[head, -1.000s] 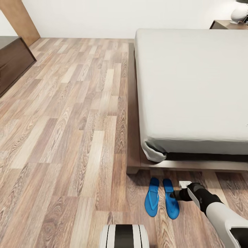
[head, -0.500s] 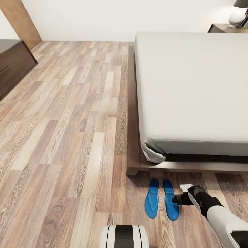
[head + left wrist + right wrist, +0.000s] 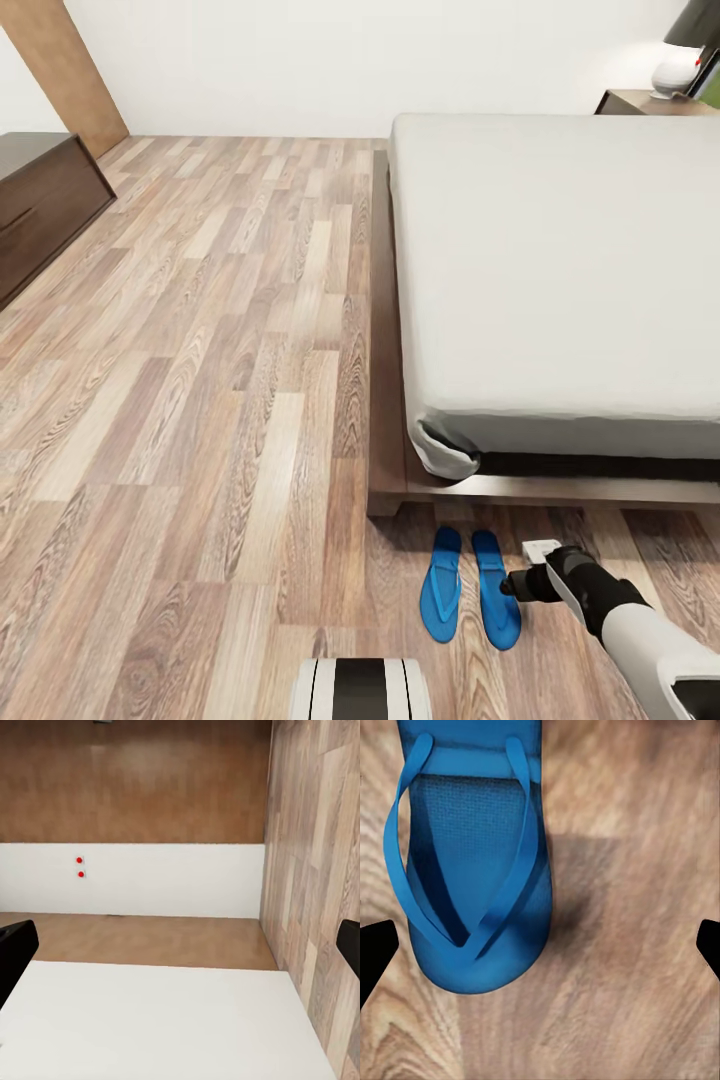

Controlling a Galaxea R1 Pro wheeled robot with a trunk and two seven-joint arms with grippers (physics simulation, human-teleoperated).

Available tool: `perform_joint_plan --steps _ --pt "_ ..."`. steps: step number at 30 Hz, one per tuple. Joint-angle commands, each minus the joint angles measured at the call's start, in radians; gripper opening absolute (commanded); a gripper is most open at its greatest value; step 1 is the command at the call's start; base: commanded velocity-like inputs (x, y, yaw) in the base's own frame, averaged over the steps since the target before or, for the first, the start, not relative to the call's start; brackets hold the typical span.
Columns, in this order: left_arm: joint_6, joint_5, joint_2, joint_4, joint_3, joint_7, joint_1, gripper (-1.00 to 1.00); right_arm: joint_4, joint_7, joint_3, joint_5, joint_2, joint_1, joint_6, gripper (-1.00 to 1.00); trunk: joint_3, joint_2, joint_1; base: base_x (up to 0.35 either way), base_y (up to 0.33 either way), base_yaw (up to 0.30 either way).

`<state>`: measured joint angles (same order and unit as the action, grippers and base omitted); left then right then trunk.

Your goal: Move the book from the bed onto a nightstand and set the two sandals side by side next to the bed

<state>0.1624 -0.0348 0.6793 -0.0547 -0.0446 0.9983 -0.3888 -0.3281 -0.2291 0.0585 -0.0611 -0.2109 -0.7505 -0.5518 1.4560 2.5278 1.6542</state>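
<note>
Two blue sandals [image 3: 469,585] lie side by side at the foot of the bed [image 3: 560,280]; beside them, the right pincer [image 3: 510,585] gapes apart, empty.

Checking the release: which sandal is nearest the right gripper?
The sandal on the robot's right, beside the right gripper; the other sandal lies beyond it.

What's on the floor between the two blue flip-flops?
Nothing. In the head view, just a thin strip of bare wood floor separates the left sandal from the right sandal.
</note>
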Motion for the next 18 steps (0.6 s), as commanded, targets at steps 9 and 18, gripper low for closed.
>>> perform_joint_plan --steps 9,18 --pt "0.005 -0.004 -0.001 0.0 -0.005 0.002 0.0 1.0 -0.001 -0.008 0.005 -0.005 -0.002 0.011 0.036 1.0 -0.003 0.0 -0.001 0.0 0.0 0.0" --pt "0.005 -0.004 -0.001 0.001 -0.004 0.001 -0.001 1.0 -0.001 -0.009 0.004 -0.005 -0.002 0.019 0.044 1.0 -0.026 -0.001 -0.003 0.0 0.0 0.0"
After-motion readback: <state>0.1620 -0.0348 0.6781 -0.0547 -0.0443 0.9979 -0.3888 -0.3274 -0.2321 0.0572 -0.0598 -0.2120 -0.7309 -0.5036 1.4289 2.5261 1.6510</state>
